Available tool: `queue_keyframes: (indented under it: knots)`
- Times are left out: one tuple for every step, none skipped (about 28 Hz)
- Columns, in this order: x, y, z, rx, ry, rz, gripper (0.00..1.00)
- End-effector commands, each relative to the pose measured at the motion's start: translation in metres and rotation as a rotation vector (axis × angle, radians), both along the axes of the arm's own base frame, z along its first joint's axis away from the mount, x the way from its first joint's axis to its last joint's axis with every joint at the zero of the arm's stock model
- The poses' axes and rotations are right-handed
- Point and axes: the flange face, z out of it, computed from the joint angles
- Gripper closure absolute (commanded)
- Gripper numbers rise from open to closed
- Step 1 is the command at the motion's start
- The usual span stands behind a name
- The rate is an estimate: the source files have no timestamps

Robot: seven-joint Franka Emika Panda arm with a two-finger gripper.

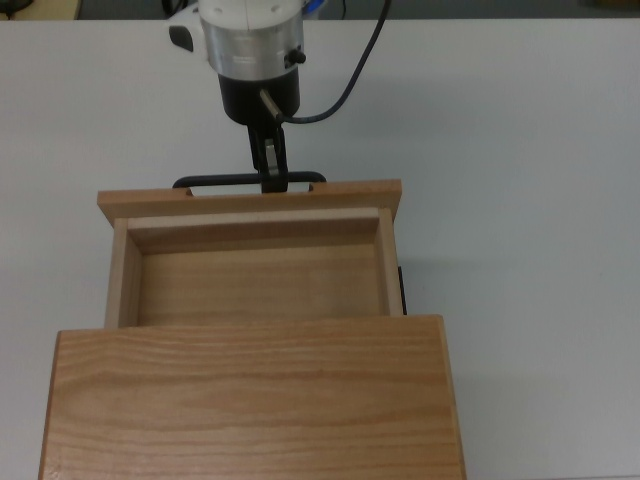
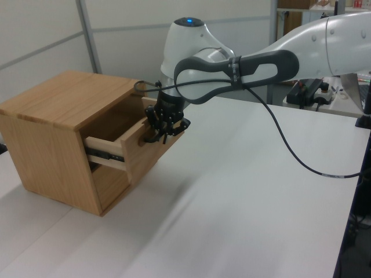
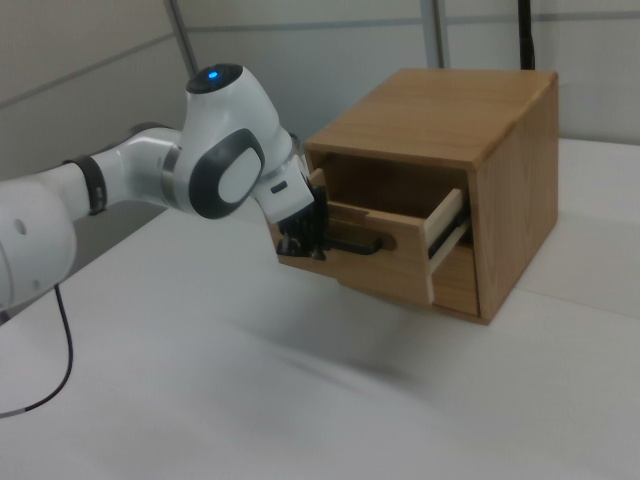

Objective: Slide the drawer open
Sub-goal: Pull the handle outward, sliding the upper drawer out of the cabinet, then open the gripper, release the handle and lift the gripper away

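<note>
Drawer (image 1: pixel 250 270) handle (image 1: pixel 250 182) pinched in gripper (image 1: pixel 271 180)

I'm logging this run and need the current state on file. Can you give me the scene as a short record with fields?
drawer: pulled well out of the cabinet, inside looks empty
handle: black bar on the drawer's front panel
gripper: at the handle, about its middle in the top view
lower drawer: shut
table: white, cabinet stands on it
task state: drawer open
</note>
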Motion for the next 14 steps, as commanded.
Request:
queue_keyframes:
  knots:
    - [-0.031,-0.010,0.001,-0.029,0.140,-0.006,1.00]
    - [-0.035,-0.010,0.005,-0.033,0.153,-0.001,1.00]
    - [-0.039,-0.009,0.008,-0.035,0.170,0.005,1.00]
    - [-0.046,-0.011,0.013,-0.042,0.197,0.011,1.00]
    - [-0.050,-0.011,0.015,-0.044,0.210,0.014,1.00]
    - [-0.053,-0.011,0.016,-0.045,0.227,0.016,1.00]
    - [-0.056,-0.011,0.017,-0.047,0.242,0.016,1.00]
    - [-0.061,-0.010,0.016,-0.050,0.271,0.020,1.00]
    - [-0.062,-0.010,0.017,-0.052,0.279,0.023,1.00]
    - [-0.064,-0.011,0.019,-0.052,0.280,0.023,1.00]
    - [-0.064,-0.012,0.020,-0.052,0.277,0.020,1.00]
    - [-0.063,-0.012,0.020,-0.050,0.273,0.020,1.00]
    - [-0.062,-0.012,0.022,-0.048,0.265,0.020,1.00]
    - [-0.062,-0.012,0.022,-0.048,0.262,0.018,1.00]
